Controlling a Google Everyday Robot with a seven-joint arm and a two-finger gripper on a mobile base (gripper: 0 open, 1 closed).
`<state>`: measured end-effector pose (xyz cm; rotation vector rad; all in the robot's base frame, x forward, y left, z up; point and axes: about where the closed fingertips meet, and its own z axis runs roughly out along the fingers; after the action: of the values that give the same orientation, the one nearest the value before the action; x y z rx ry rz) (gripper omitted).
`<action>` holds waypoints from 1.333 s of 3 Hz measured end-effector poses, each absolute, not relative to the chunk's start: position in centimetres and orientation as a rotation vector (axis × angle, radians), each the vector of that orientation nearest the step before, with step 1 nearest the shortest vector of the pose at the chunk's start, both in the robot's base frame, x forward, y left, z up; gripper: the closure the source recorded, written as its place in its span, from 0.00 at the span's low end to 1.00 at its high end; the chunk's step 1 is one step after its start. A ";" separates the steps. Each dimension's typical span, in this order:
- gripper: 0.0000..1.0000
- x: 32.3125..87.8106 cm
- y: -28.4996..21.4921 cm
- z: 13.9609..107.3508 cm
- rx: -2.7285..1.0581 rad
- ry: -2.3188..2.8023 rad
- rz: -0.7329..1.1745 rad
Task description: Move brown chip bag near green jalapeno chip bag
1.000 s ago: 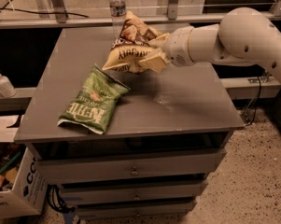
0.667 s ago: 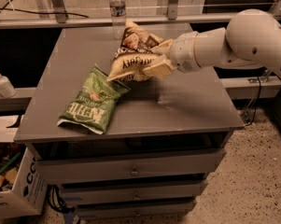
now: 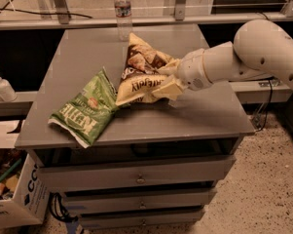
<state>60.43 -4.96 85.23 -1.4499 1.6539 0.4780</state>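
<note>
Placing brown chip bag (image 3: 142,77) just right of green jalapeno chip bag (image 3: 82,112), gripper (image 3: 168,85) opening at table (image 3: 87,48) to release it.

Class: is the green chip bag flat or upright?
Flat: the green jalapeno chip bag lies face-up on the table; the gripper is releasing the brown chip bag beside it.

Workshop-like room, drawer cabinet (image 3: 136,177), speckled floor (image 3: 263,189), pincer (image 3: 165,84) above it releasing brown chip bag (image 3: 138,74)
</note>
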 end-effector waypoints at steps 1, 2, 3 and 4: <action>0.00 60.3 -4.6 84.8 -1.461 1.658 0.492; 0.00 60.3 -4.6 84.8 -1.461 1.658 0.492; 0.00 60.0 -4.9 85.7 -1.477 1.637 0.480; 0.00 59.1 -7.0 88.6 -1.483 1.604 0.424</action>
<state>59.13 -7.00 88.56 -1.4834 1.6043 0.4236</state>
